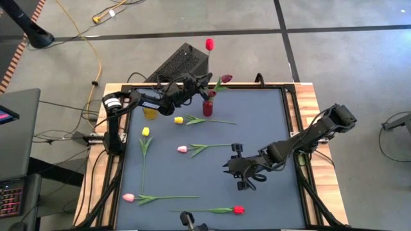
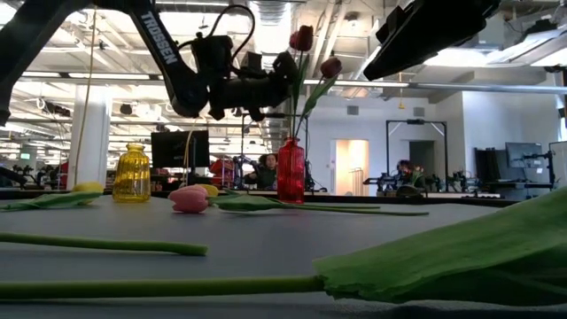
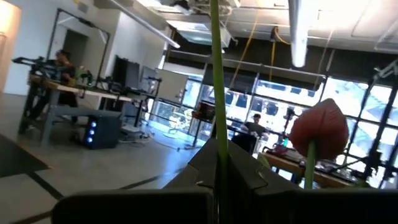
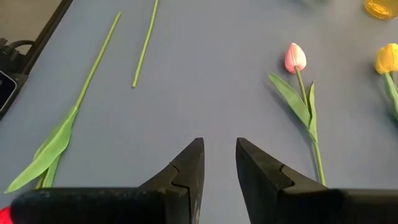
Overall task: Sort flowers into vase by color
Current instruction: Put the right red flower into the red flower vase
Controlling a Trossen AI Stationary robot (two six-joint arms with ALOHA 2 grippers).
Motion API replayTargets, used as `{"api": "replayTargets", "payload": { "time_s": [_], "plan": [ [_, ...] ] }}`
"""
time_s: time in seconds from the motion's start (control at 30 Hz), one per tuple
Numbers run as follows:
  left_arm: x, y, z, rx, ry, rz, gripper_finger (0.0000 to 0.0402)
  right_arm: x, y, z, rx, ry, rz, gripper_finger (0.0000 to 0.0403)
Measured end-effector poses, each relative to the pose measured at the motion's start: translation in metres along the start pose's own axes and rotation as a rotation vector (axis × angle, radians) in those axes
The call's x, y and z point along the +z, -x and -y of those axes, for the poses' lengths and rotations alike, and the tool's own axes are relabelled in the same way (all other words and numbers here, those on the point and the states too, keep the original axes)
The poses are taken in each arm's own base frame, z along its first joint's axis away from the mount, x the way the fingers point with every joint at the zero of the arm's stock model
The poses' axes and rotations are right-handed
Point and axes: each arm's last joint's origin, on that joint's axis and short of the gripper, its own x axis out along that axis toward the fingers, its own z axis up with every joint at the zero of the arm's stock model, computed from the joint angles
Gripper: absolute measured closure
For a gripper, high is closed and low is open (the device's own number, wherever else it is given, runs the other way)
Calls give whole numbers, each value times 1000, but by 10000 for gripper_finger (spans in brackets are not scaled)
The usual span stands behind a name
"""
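High view: left end effector (image 1: 192, 85) clamped on red tulip (image 1: 209, 44) stem above red vase (image 1: 207, 106); maroon tulip (image 1: 226, 79) already in; other flowers loose on bench (image 1: 270, 122). Low view: stem upright over vase neck; best lowered straight, released only once seated. Left wrist view: stem (image 3: 217, 93) pinched between fingers. Right wrist view: right end effector (image 4: 217, 163) slightly open, empty, hovering near pink tulip (image 4: 295, 57).

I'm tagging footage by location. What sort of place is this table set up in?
Probably a robotics lab or open workshop: exposed ceiling ducts, workbenches with monitors behind the table, and people seated at desks by large windows.
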Motion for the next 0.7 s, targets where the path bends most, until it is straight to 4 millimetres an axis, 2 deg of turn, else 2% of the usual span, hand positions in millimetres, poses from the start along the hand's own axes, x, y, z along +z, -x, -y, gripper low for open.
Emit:
{"api": "replayTargets", "payload": {
  "time_s": [0.53,0.7],
  "plan": [
    [-3,-1,4,-112,-34,-51,401,0,0,-1,24,-1,-7,285],
    [-3,0,4,-200,-29,-75,401,0,0,-1,25,-1,-7,285]
  ]
}}
